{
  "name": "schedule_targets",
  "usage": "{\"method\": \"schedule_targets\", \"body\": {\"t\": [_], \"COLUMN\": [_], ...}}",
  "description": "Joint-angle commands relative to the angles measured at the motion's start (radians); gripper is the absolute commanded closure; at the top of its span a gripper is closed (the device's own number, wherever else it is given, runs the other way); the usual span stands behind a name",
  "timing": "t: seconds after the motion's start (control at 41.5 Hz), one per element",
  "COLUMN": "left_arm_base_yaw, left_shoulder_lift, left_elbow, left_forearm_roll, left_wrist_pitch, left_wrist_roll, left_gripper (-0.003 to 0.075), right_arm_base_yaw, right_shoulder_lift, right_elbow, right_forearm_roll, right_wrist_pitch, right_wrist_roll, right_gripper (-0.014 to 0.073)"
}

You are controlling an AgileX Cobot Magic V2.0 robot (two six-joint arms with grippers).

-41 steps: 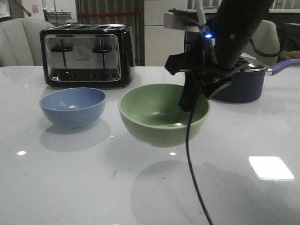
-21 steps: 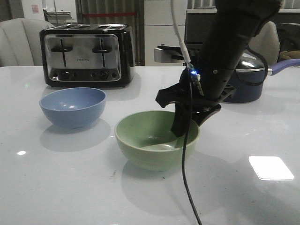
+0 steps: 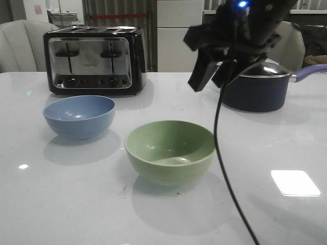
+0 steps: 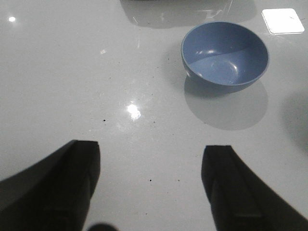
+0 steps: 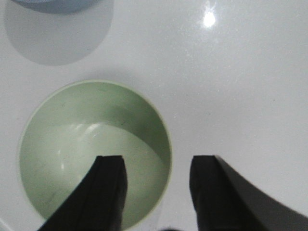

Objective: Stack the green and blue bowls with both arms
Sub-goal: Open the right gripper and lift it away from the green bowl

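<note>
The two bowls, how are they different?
The green bowl is pale green; the blue bowl is dusty blue. The green bowl sits nearer the camera, below the raised right pincer; the blue bowl sits nearer the toaster. Both stand upright, empty and apart.

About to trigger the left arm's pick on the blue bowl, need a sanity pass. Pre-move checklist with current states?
1. Green bowl resting upright on the table: ok.
2. Right gripper open, empty, raised above the green bowl: ok.
3. Blue bowl upright, empty, apart from the green bowl: ok.
4. Left gripper open, empty: ok.
5. Left gripper aligned on the blue bowl: not ok, bowl lies ahead and off to one side.
6. Cable hangs near the green bowl's rim; snag risk: cannot tell.
</note>
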Motion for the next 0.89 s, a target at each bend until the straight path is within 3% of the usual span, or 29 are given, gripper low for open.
{"method": "schedule_targets", "body": {"t": [0.0,0.338,0.675,0.868], "left_arm_base_yaw": [-0.001,-0.001,-0.001,-0.034], "left_shoulder_lift": [-0.001,-0.001,0.003,0.087], "left_elbow": [-0.035,-0.035,-0.046,-0.102], "left_forearm_roll": [-0.012,-0.014,-0.018,-0.02], "left_wrist_pitch": [-0.079,-0.088,-0.112,-0.1], "left_wrist_roll": [-0.001,-0.001,0.014,0.042], "left_gripper": [0.0213,0.0213,0.0211,0.0126], "right_arm_base_yaw": [0.001,0.001,0.001,0.001], "right_shoulder_lift": [-0.157,-0.53,-0.77,-0.784], "right_elbow": [0.04,0.335,0.531,0.532], "right_forearm_roll": [0.005,0.005,0.005,0.005], "right_wrist_pitch": [-0.054,-0.065,-0.06,-0.055], "right_wrist_roll": [-0.026,-0.026,-0.026,-0.026], "right_gripper": [0.0162,0.0162,0.0162,0.0162]}}
